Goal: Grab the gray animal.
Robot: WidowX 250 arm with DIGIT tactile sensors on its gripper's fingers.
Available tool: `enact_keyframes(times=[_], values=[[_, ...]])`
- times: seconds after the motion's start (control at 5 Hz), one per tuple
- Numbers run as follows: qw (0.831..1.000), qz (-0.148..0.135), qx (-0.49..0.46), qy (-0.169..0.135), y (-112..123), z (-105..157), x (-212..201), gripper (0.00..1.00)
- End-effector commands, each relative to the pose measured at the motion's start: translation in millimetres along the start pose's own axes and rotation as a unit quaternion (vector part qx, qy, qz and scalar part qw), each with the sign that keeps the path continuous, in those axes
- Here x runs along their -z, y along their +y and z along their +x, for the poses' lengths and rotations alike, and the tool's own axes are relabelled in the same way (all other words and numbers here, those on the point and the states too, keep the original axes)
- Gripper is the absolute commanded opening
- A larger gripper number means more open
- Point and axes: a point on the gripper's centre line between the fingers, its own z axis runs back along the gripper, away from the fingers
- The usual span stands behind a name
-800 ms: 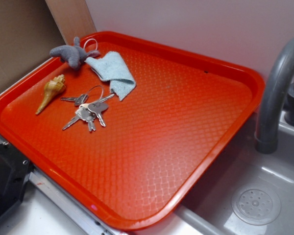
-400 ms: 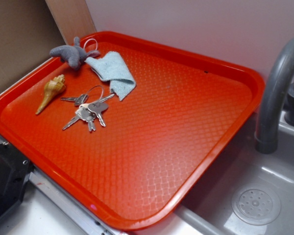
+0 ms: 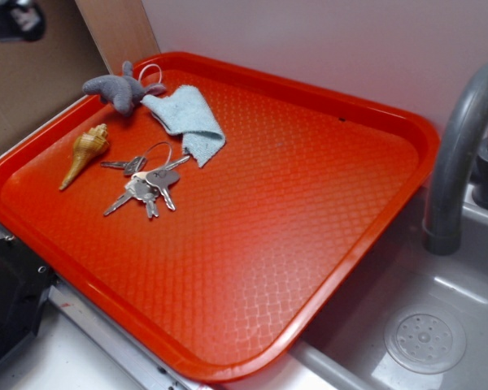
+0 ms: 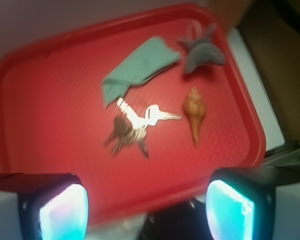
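- Since the earlier view, a dark piece of the arm has come into the top left corner of the exterior view; nothing on the tray has shifted.
- From the wrist view, the gripper hangs well above the red tray, its two fingers spread wide apart with nothing between them.
- Over in the tray's far left corner lies the gray animal, its thin white loop against the rim.
- It sits well apart from the fingers, untouched.
- Just beside it, touching, is a light blue folded cloth.
- Nearer the front lie a tan seashell and a bunch of keys.
- Right of the tray there's a gray sink with a faucet.
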Motion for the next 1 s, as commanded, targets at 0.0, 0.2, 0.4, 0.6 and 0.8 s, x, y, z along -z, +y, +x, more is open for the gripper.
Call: enact_keyframes(times=[0.0, 0.2, 0.4, 0.6, 0.8], values=[[0.974, 0.044, -0.200, -0.100, 48.2, 63.1, 60.7, 1.00], [0.959, 0.065, -0.245, -0.127, 60.0, 83.1, 87.3, 1.00], [0.950, 0.091, -0.262, -0.143, 68.7, 100.1, 107.5, 1.00], [0.945, 0.104, -0.277, -0.138, 78.4, 115.7, 128.2, 1.00], [0.940, 0.130, -0.283, -0.142, 82.3, 119.0, 140.4, 1.00]])
